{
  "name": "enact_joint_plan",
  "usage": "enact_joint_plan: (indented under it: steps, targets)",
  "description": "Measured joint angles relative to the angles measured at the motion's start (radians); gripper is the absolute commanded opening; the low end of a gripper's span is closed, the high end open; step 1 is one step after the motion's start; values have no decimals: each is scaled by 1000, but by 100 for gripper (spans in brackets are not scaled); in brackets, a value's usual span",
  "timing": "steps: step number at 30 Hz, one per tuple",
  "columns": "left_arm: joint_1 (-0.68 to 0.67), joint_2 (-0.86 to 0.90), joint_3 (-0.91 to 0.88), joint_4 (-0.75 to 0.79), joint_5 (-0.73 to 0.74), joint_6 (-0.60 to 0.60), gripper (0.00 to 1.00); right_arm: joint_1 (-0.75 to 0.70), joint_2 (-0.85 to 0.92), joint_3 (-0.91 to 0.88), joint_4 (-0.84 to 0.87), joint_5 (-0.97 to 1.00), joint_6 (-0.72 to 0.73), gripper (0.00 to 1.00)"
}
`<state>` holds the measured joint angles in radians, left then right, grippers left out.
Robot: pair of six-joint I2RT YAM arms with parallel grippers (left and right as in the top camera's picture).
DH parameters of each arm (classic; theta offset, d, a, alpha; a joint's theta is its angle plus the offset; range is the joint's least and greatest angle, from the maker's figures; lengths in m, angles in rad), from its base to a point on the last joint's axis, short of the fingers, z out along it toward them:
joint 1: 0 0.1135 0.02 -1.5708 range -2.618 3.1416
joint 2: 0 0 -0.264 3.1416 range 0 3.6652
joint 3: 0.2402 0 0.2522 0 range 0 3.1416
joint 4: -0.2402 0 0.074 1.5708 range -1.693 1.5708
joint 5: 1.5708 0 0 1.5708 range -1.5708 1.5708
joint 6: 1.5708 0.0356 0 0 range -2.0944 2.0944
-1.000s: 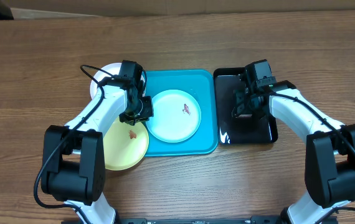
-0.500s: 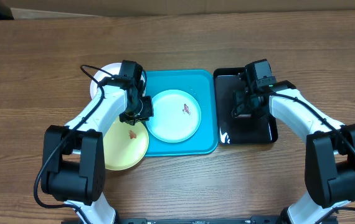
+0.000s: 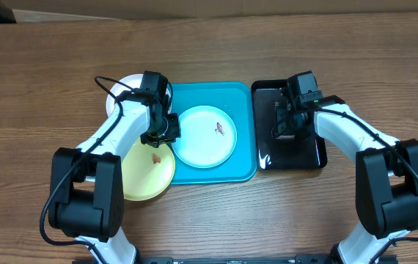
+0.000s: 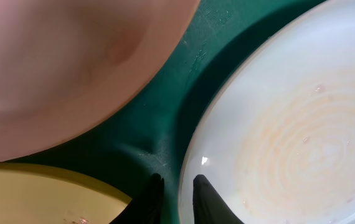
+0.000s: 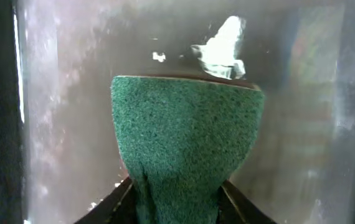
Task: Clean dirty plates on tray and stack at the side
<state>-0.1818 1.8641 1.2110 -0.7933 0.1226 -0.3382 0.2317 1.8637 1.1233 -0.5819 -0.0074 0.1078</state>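
Observation:
The turquoise tray point(image 3: 235, 99) holds the pale mint-blue plate point(image 3: 202, 143), which has a reddish smear. The yellow-green plate point(image 3: 147, 176) lies at the tray's left edge and the white plate point(image 3: 123, 86) lies behind it, partly under my left arm. My left gripper point(image 3: 166, 132) is at the mint-blue plate's left rim. In the left wrist view its fingers point(image 4: 174, 186) straddle the rim of that plate point(image 4: 289, 124). My right gripper point(image 3: 282, 126) is over the black tray point(image 3: 297, 158). In the right wrist view its fingers point(image 5: 177, 193) are shut on a green sponge point(image 5: 187, 137).
The left wrist view shows the tray floor point(image 4: 165, 106), the yellow-green plate point(image 4: 40, 193) and the blurred white plate point(image 4: 71, 62) close by. The black tray's glossy wet floor point(image 5: 65, 124) lies under the sponge. Bare wooden table point(image 3: 48, 59) surrounds the trays.
My right gripper has lowered slightly over the black tray with the sponge in it. The left arm and the plates have not moved.

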Motion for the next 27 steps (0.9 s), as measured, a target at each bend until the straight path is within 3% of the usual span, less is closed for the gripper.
enact_joint_plan:
  steps: [3,8,13,19,27]
  targets:
    - [0,0,0,2,0,0,21,0,0,14,-30,0,7,56]
    - [0,0,0,2,0,0,22,0,0,26,-54,0,1,56]
    - [0,0,0,2,2,-1,22,0,0,10,-2,0,-2,40]
    - [0,0,0,2,19,-3,22,0,0,6,-30,-1,-4,6]
    - [0,0,0,6,23,-4,17,0,-1,164,-235,0,0,4]
